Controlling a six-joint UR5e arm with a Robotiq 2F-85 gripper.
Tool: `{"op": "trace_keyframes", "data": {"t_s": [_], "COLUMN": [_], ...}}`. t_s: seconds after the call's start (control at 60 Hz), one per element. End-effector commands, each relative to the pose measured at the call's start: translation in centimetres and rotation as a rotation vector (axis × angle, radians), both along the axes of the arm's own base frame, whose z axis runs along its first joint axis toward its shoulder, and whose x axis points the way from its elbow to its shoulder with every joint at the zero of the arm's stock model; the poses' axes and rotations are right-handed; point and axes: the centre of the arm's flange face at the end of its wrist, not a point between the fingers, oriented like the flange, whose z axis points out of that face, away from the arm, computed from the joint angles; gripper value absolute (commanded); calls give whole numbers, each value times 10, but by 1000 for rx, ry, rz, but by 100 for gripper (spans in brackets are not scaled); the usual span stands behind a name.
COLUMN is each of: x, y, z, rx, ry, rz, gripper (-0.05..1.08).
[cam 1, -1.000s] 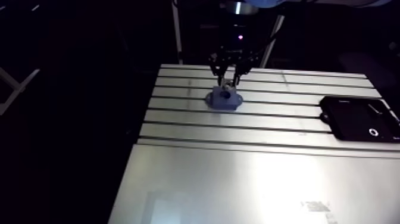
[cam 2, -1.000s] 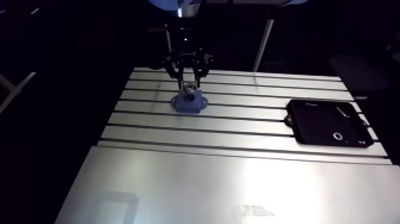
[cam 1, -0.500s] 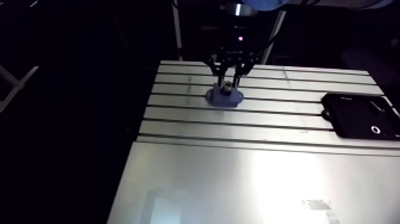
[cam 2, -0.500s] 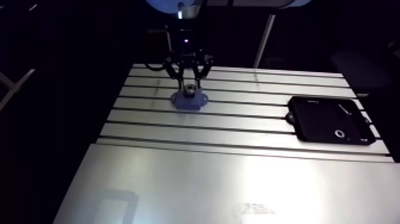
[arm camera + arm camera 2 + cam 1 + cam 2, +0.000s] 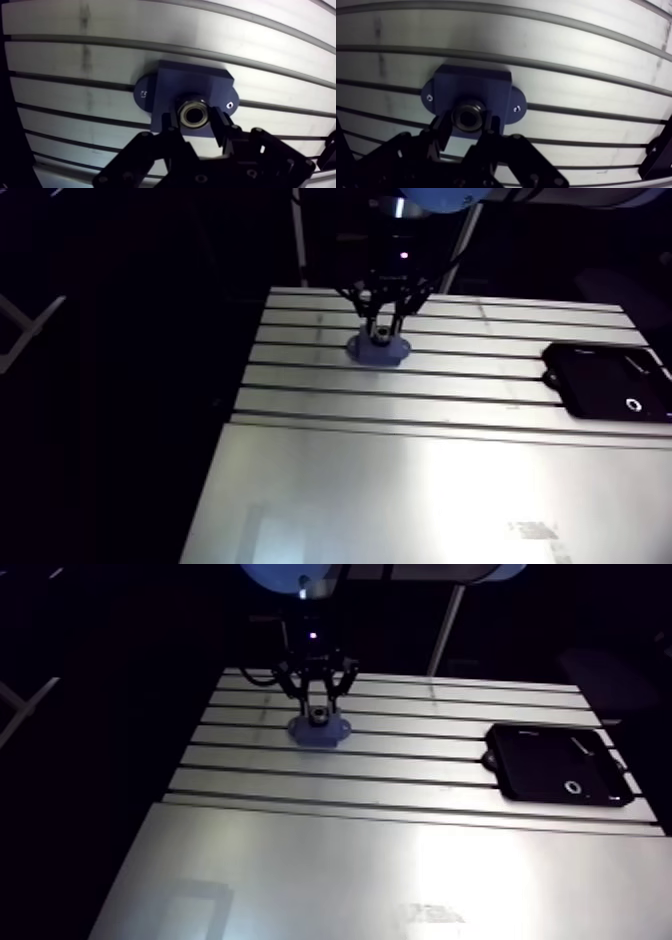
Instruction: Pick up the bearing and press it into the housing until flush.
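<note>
I'm seating the bearing (image 5: 194, 113), my tool (image 5: 195, 125) clamping it at its 3 and 9 o'clock, over the bore of the housing (image 5: 192, 85) on the desk (image 5: 100, 30), probably needing a straight downward push next until flush.

— What did the gripper (image 5: 195, 117) look like?
— Black all over: two fingers (image 5: 169, 131) built of jointed links, with round pins or screw heads at the pivots.
— And above it?
— A dark wrist body (image 5: 392, 236) with a small pink light (image 5: 403, 255), and what seemed a light-blue joint cap (image 5: 437, 196), though dim.
</note>
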Motion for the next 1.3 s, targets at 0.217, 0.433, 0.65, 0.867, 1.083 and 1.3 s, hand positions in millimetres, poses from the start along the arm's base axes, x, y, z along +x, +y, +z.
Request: {"op": "trace_keyframes", "data": {"t_s": [0.217, 0.433, 0.65, 0.867, 1.083, 1.3], "x": [1, 1, 1, 1, 1, 1], "y": [-2, -2, -2, -2, -2, -2], "z": [-1, -2, -3, -6, -8, -7], "rx": [0, 1, 3, 3, 4, 3], "ry": [-1, -3, -4, -10, -13, -12], "rz": [4, 7, 8, 9, 10, 10], "gripper": [58, 58, 58, 58, 58, 58]}}
